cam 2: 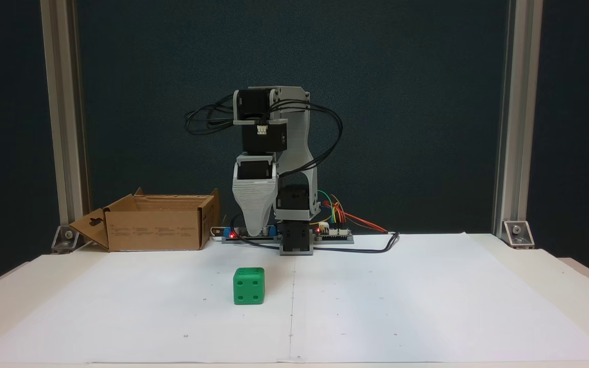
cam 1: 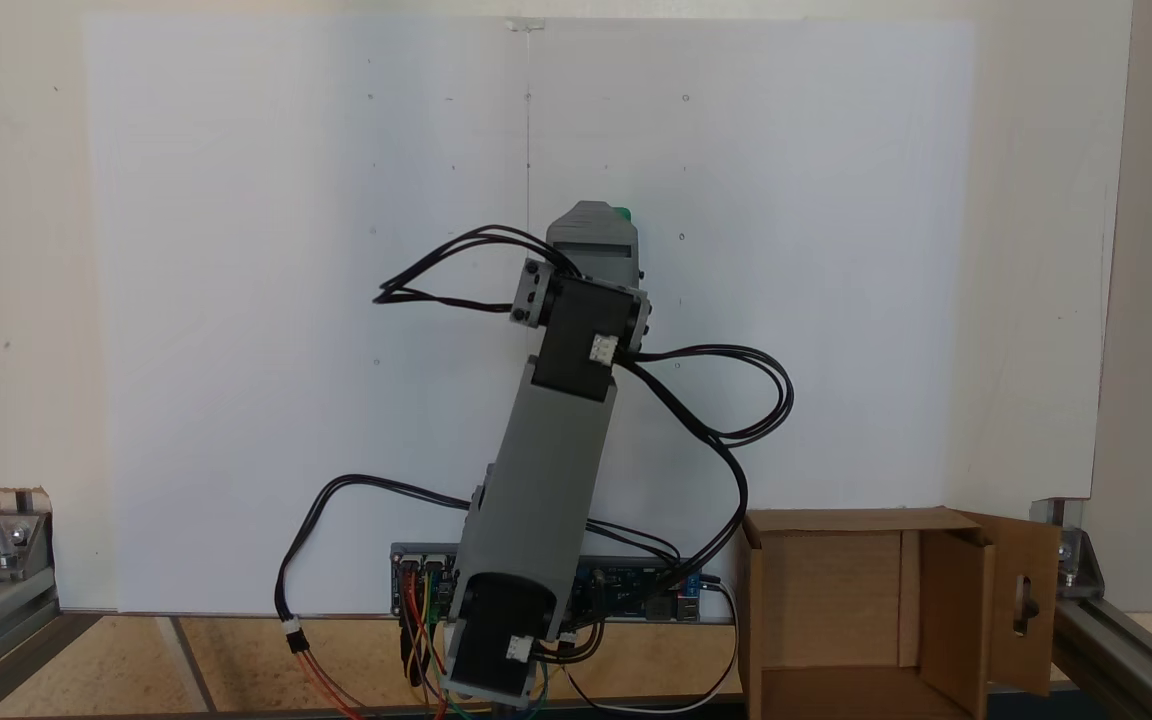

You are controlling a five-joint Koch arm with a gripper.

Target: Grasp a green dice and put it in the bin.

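Small bright green plastic dice (cam 2: pixel 249 285): rests on the white-papered tabletop (cam 2: pixel 402 306), lower centre of a fixed view, well apart from the grey gripper (cam 2: pixel 254 231) pointing down above. Brown corrugated cardboard bin (cam 2: pixel 154 223): open, mid-left beside the arm base. Gripper empty; its jaw opening cannot be told.

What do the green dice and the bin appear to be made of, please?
The green dice looks like moulded plastic: uniform bright green, rounded corners, recessed pips. The bin looks like brown corrugated cardboard: matte, folded flaps, one with a keyhole-shaped cut-out.
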